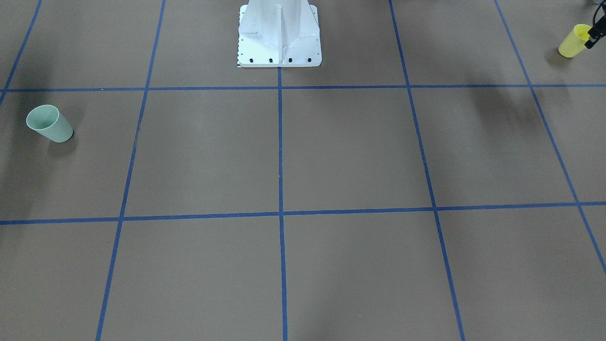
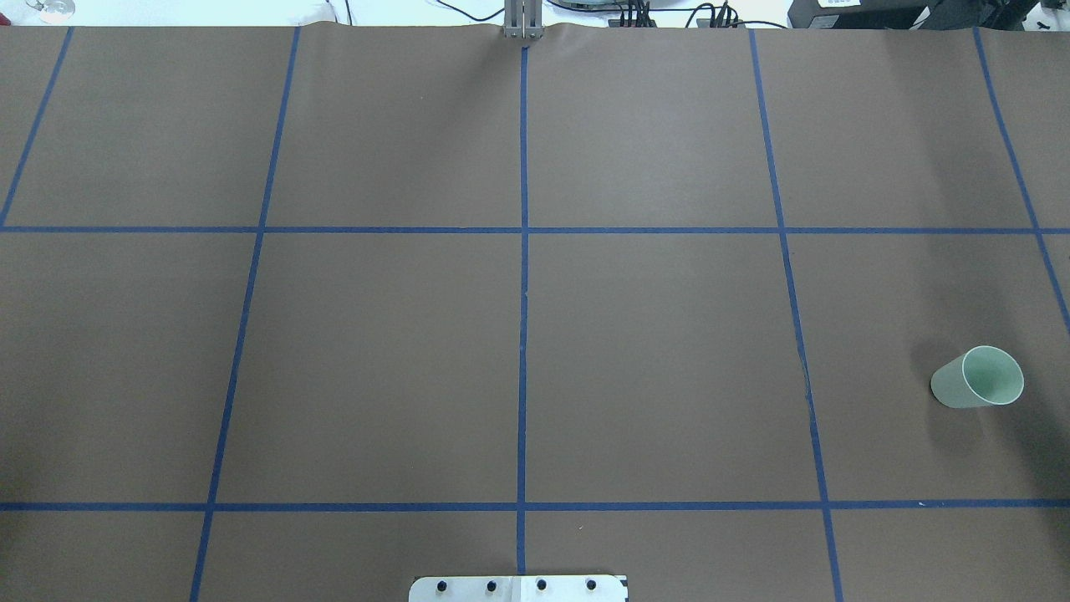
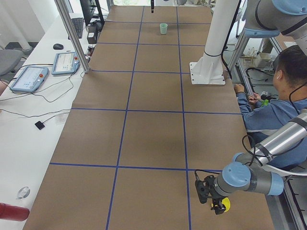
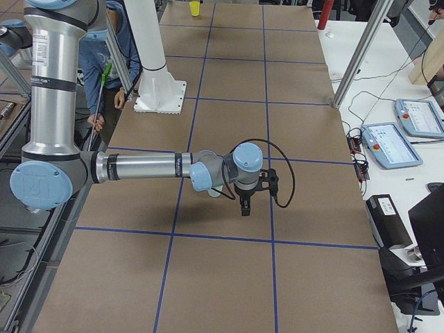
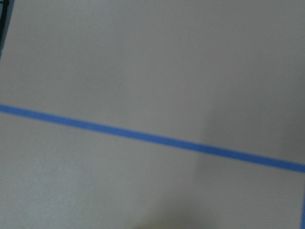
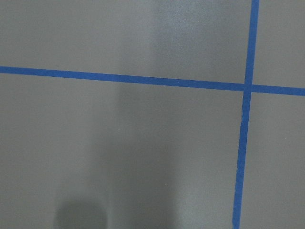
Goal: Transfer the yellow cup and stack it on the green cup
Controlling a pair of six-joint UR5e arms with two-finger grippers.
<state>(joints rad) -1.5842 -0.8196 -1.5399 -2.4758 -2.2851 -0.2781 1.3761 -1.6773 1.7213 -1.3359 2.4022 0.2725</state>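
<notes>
The yellow cup (image 1: 573, 41) stands at the table's far corner on my left side; it also shows in the exterior left view (image 3: 225, 205) and in the exterior right view (image 4: 195, 8). My left gripper (image 1: 592, 40) is at its rim, cut off by the frame edge; it is open. In the exterior left view the left gripper (image 3: 216, 200) covers most of the cup. The green cup (image 2: 978, 378) stands on my right side. My right gripper (image 4: 244, 205) hangs beside the green cup (image 4: 216, 193), fingers pointing down; it is open.
The brown table cover (image 2: 652, 351) carries a grid of blue tape lines. The white robot base (image 1: 279, 35) stands at the middle of my edge. Operator desks with pendants (image 4: 392, 142) run along the far side. A seated person (image 3: 276, 103) is behind the robot.
</notes>
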